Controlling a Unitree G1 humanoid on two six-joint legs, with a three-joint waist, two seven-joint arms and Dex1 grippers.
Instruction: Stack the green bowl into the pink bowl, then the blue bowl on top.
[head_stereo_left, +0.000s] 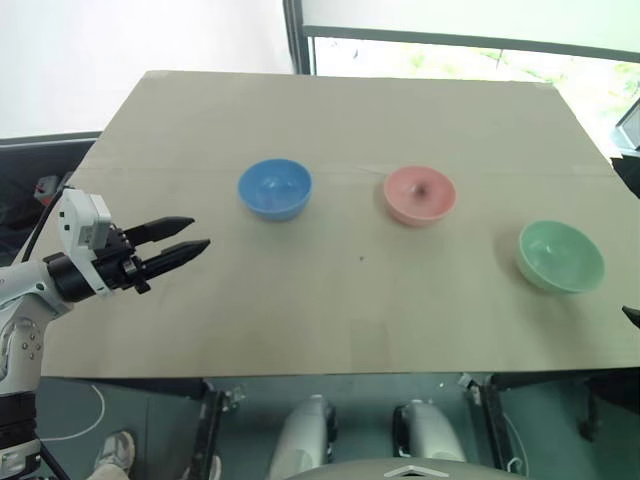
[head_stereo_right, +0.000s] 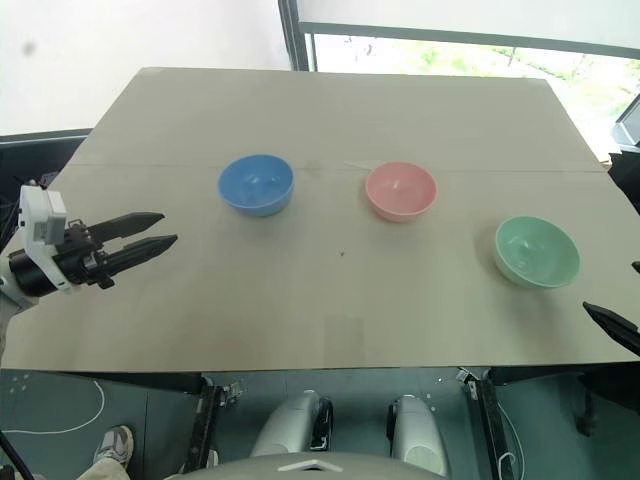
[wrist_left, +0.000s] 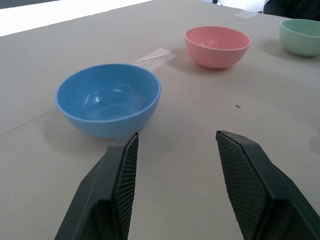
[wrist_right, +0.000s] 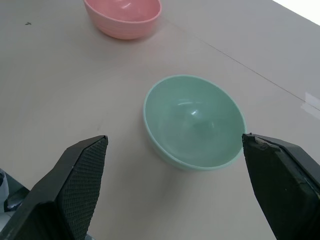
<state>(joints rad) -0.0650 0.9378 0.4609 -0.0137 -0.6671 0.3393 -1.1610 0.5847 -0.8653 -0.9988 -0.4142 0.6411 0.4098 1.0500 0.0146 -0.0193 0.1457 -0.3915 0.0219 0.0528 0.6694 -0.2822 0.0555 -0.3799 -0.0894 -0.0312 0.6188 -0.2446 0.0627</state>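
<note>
Three bowls stand apart in a row on the desk (head_stereo_left: 330, 120), none of them stacked yet. The blue bowl (head_stereo_left: 274, 189) is toward the robot's left, the pink bowl (head_stereo_left: 419, 194) is in the middle, and the green bowl (head_stereo_left: 560, 256) is toward the right and a little closer to the desk's near edge. All three stand upright with the opening up, and each one is empty.

The left gripper (head_stereo_left: 185, 236) hangs over the left part of the desk, almost level, and its fingers point toward the blue bowl. These fingers (wrist_left: 125, 170) are spread apart and hold nothing. In the left wrist view the blue bowl lies just ahead of them, a little to one side of the gap between them.

The right gripper (wrist_right: 175, 165) is at the right edge of the desk. Its fingers (wrist_right: 82, 172) are spread very wide and are empty too. In the right wrist view the green bowl sits just ahead of the gap between the two fingers, nearly centered, and the pink bowl is further beyond it.

The green bowl must go first, so I judge that the right arm is the one to move, because it is clearly the nearer one. A bowl is round, so it has no long axis to line up with. The fingers need only to come forward and down over the rim, one finger inside and one outside.
</note>
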